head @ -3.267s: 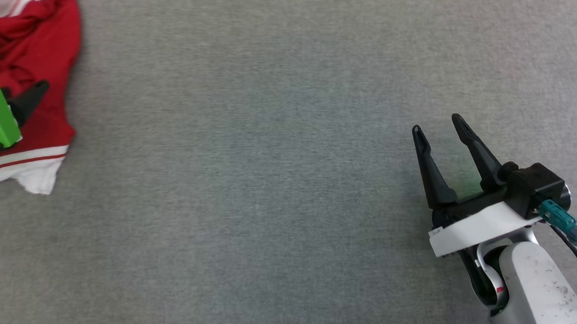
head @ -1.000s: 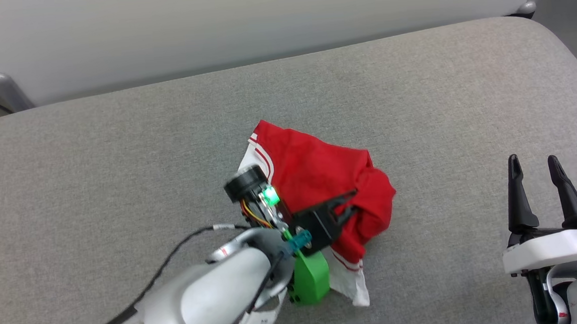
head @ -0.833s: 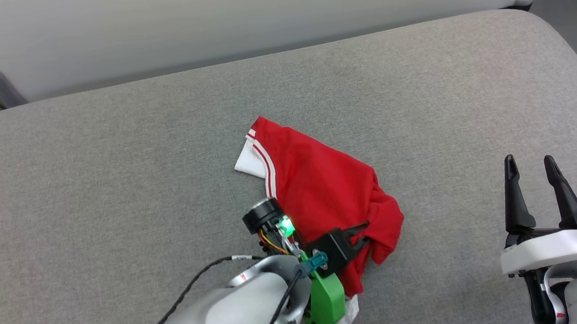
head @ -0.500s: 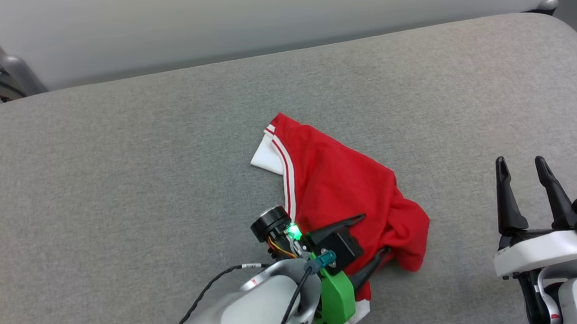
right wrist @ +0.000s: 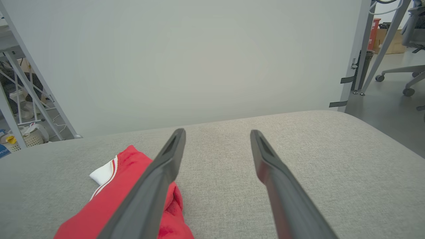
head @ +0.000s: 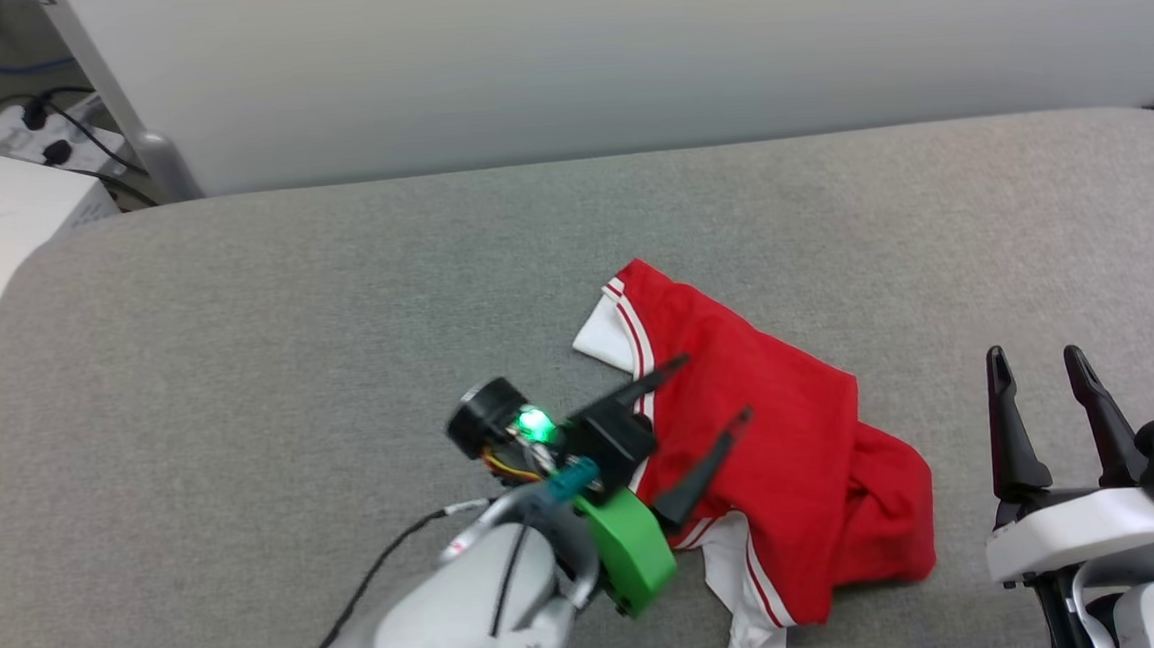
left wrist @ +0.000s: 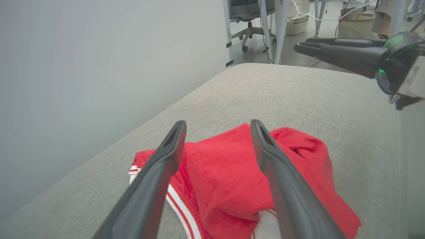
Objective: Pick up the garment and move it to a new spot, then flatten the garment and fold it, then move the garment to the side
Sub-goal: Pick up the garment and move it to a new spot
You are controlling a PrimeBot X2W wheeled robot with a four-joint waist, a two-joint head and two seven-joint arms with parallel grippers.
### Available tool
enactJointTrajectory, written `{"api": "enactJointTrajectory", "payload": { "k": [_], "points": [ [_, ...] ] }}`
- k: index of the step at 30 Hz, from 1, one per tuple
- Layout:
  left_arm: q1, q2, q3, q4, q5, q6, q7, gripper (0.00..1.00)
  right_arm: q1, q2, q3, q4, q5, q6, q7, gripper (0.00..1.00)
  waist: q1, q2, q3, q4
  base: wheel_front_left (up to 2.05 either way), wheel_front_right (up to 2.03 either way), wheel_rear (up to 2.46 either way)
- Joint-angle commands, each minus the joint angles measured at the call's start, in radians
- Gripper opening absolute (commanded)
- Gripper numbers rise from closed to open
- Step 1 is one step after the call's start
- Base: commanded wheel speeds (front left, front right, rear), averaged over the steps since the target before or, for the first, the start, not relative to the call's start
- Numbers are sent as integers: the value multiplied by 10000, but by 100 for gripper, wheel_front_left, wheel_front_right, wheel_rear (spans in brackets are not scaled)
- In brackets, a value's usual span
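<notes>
The red jersey lies crumpled in the middle of the grey padded surface. Its long axis slants from a white-sleeved corner at the far left to a bunched red end at the near right. The left gripper hangs over its left part, fingers spread wide and gripping nothing. The right gripper — also spread and empty — sits apart, off the jersey's right.

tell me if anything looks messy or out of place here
The red shirt with white striped sleeves lies bunched and folded over itself on the grey padded surface, one sleeve sticking out underneath. Nothing looks torn or spilled.
</notes>
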Motion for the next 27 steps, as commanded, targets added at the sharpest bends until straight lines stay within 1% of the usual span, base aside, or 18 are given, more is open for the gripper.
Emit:
{"api": "enactJointTrajectory", "payload": {
  "k": [1,5,10,14,17,20,25,26,27],
  "points": [
    [258,199,351,-161,-184,183,-55,100,207,-18,14,-16,24,-9,-92,100,1,102,-377,359,0,0,0],
    [826,700,1681,-636,-717,744,-56,100,384,-18,-11,-69,22,-9,-92,100,1,102,-570,601,0,0,0],
    [2192,1242,3638,-1397,-1270,1396,-56,100,574,-18,39,-152,-37,-9,-92,100,1,102,-644,867,0,0,0],
    [3653,1348,5107,-2031,-1455,1638,-56,100,671,-18,93,-201,-129,-9,-92,100,1,102,-646,1016,0,0,0],
    [4595,1215,5794,-2459,-1221,1542,-56,100,742,-18,105,-230,-179,-9,-92,100,1,102,-630,1162,0,0,0],
    [5314,852,6204,-2781,-828,1341,-56,100,754,-18,142,-246,-288,-9,-92,100,1,102,-583,1287,0,0,0],
    [5707,158,6428,-2875,-186,930,-56,100,714,-18,95,-268,-478,-9,-92,100,1,102,-483,1534,0,0,0],
    [5633,-100,6613,-2883,12,807,-56,100,667,-18,155,-239,-742,-9,-92,100,1,102,-407,1688,0,0,0],
    [5560,-219,6679,-2880,122,707,-56,100,606,-18,204,-196,-887,-9,-92,100,1,102,-342,1795,0,0,0]
  ]
}}
